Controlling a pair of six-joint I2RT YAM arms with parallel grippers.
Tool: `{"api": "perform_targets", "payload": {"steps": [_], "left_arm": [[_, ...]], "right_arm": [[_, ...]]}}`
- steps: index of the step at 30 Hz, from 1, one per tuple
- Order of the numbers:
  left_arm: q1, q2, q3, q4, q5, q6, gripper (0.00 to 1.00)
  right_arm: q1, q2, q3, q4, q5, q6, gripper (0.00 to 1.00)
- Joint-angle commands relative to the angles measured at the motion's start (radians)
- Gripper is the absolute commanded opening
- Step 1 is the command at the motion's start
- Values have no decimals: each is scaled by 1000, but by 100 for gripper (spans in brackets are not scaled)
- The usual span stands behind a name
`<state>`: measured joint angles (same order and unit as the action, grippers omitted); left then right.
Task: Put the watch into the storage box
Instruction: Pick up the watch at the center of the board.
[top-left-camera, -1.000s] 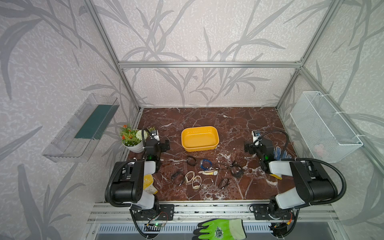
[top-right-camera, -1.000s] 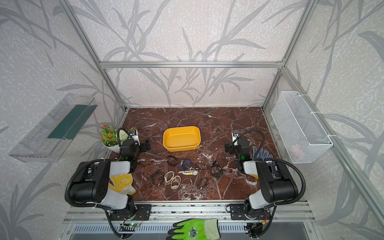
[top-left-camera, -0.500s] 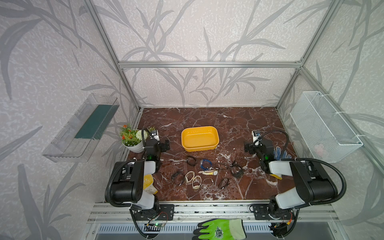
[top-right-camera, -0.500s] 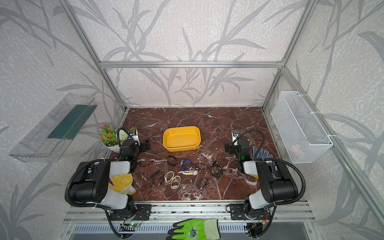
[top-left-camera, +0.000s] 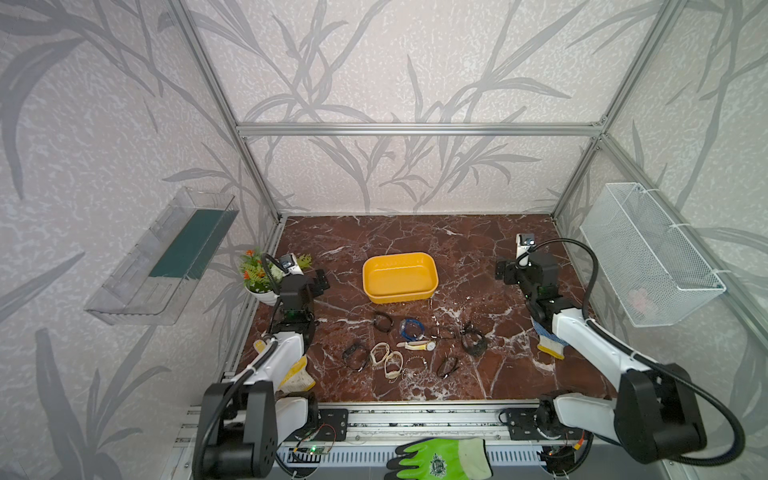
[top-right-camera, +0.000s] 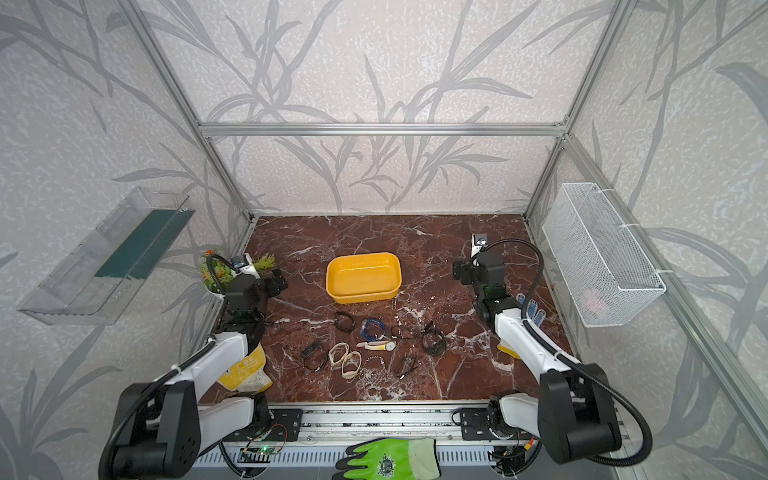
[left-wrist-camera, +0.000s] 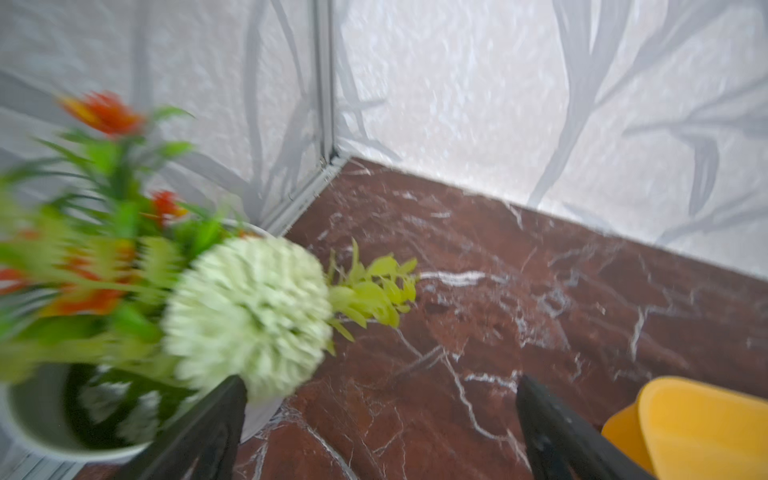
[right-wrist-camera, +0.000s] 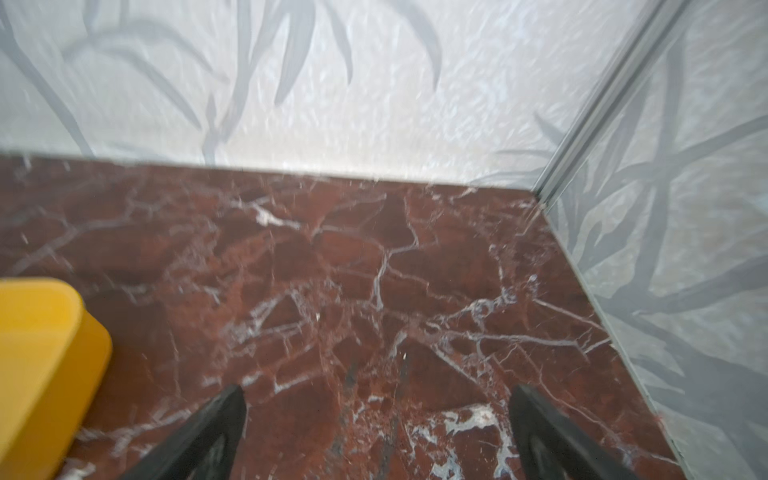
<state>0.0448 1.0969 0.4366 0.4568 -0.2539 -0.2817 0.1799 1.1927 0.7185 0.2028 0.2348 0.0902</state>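
We see a red-brown marble tabletop (top-left-camera: 415, 232). The yellow storage box (top-left-camera: 399, 296) sits on it near the middle. Nearer the front edge lies a loose scatter: a cream-strapped watch (top-left-camera: 417, 345), a blue bracelet (top-left-camera: 411, 328), two cream bands (top-left-camera: 386, 359) and several dark bands (top-left-camera: 473, 343). A potted plant (top-left-camera: 259, 278) stands at the left edge. A yellow-and-white glove (top-left-camera: 297, 374) lies front left, and a white-and-blue glove (top-left-camera: 546, 343) lies at the right.

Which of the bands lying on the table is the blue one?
The coiled blue band just behind the cream-strapped watch, nearer the storage box; the rest are black or cream.
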Motion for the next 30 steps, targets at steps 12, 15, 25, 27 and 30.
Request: {"api": "perform_targets", "payload": {"steps": [12,15,25,27,30], "left_arm": [[-106,-236,176,-508,170,-218,95],[-223,-211,244,-586,153,-153,96],[-440,-124,456,-776,280,28,97],[-455,-106,487,-821,323,56,97],[-486,-88,516,-885,348,103,97]], "right_arm": [[196,-156,167,-1028,24,524,98],[322,-197,118,-1120,7,685,93],[604,-207,-38,-1127,-30,1022,80],[621,-193,-46,-1104,-24,1045,79],[625,-180,-52,-1056,-22,1059,78]]}}
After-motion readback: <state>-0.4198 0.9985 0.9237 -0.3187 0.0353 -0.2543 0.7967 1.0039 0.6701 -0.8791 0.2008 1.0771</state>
